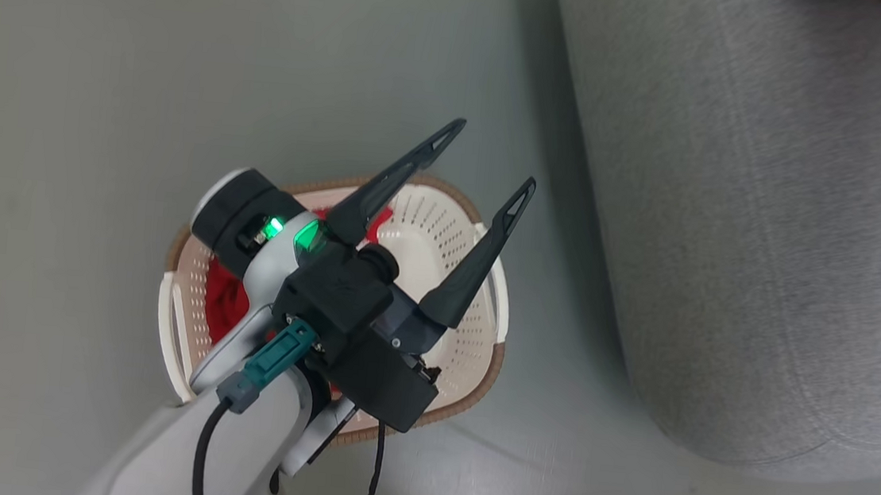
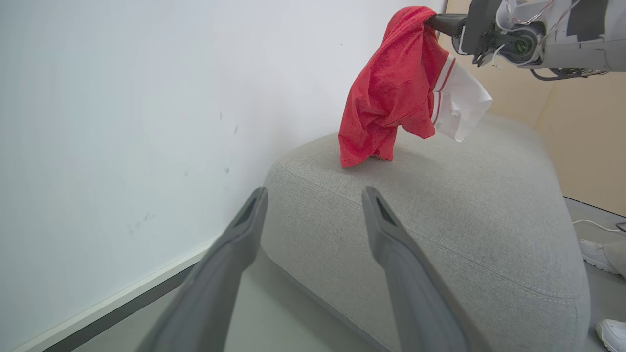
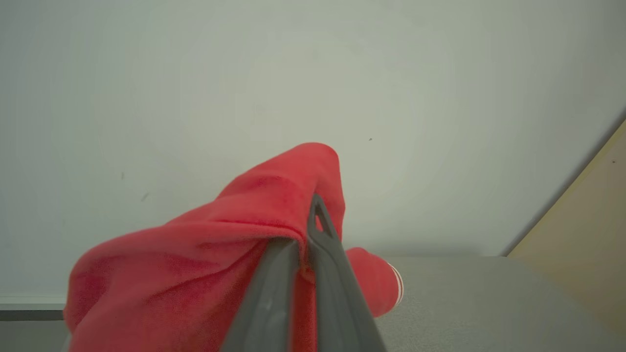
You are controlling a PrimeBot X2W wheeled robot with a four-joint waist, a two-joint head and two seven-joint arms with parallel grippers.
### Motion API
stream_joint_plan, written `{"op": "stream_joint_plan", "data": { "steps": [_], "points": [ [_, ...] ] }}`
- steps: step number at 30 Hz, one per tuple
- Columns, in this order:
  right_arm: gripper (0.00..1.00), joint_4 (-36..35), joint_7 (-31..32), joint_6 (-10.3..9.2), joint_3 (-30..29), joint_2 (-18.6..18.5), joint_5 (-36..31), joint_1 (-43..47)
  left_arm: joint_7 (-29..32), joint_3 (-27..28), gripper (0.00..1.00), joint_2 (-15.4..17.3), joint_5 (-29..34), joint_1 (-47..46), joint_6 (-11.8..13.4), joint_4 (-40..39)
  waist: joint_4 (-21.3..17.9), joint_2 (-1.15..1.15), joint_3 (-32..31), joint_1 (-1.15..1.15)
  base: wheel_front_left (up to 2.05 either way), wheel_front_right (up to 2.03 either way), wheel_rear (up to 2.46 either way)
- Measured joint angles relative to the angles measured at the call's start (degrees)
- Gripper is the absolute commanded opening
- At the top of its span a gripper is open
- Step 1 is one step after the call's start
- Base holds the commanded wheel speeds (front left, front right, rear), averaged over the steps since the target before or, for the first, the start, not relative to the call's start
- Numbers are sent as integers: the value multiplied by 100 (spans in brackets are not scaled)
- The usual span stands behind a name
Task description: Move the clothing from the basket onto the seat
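The left end effector (image 1: pixel 492 155) hangs wide open, empty, above the basket (image 1: pixel 450 232) holding red clothing (image 1: pixel 222 304); the right end effector (image 3: pixel 305 230) pinches another red garment (image 2: pixel 391 88), hem seemingly touching the seat (image 2: pixel 464 220)

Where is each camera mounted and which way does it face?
Head view: from the head, down at the basket beside the sofa; open left claw above it.
Left wrist view: along its open fingers toward the sofa; right arm shows.
Right wrist view: along the right claw, shut on a garment, toward the wall.
Both wrist views share garment and sofa.
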Motion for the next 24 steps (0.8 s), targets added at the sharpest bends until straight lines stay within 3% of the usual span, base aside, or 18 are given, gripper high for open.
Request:
{"op": "stream_joint_plan", "data": {
  "steps": [10, 16, 17, 18, 19, 20, 24],
  "points": [
    [0, 651, -34, -311, -40, 516, 54, -19, 163, -57, 100, 110, 272, -335, 9, -83, 85, 0, 803, 0, 0, 0, 0],
    [0, 926, -54, -363, -22, 577, 53, 131, 154, -92, 100, 119, 307, -367, 5, 67, 62, 0, 963, 0, 0, 0, 0],
    [7, 948, -56, -363, -12, 615, 52, 163, 153, -91, 100, 122, 310, -367, 5, 80, 50, 0, 955, 0, 0, 0, 0],
    [25, 957, -57, -363, 4, 659, 47, 185, 142, -88, 100, 127, 309, -369, 5, 100, 37, -1, 944, 0, 0, 0, 0],
    [49, 957, -58, -363, 9, 692, 45, 208, 107, -89, 100, 129, 309, -370, 0, 126, 25, -1, 931, -1, 0, 0, 0],
    [98, 957, -59, -360, 13, 713, 45, 242, 99, -89, 100, 126, 309, -376, -40, 162, 15, -1, 913, -1, 0, 0, 0],
    [100, 938, -85, -332, 47, 748, 36, 474, 13, -74, 100, 129, 297, -378, -38, 347, -24, -1, 802, -1, 0, 0, 0]
  ]
}}
